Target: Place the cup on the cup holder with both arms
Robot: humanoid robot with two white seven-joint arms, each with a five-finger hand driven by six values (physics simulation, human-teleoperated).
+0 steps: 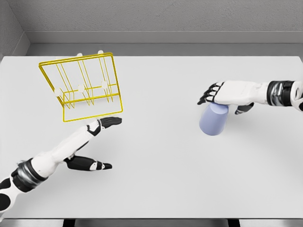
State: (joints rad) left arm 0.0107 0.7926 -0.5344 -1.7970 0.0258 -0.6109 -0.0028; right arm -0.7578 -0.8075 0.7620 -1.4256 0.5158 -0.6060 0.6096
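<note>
Bench (156,179): plain white, grey walls behind.
Cup holder (83,85): yellow wire rack, far left, nothing on pegs.
Cup (214,120): lavender, right side, under right hand (226,93), fingers not closed on it.
Left hand (92,142): fingers spread, beside holder.

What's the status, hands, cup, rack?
Right hand over the cup, grip unconfirmed. Left hand open beside the yellow cup holder. Cup not racked. Nothing between them.

cup holder (85,85) on table (156,179) far left, cup (214,119) well apart at right, under right robot hand (222,92)
</note>
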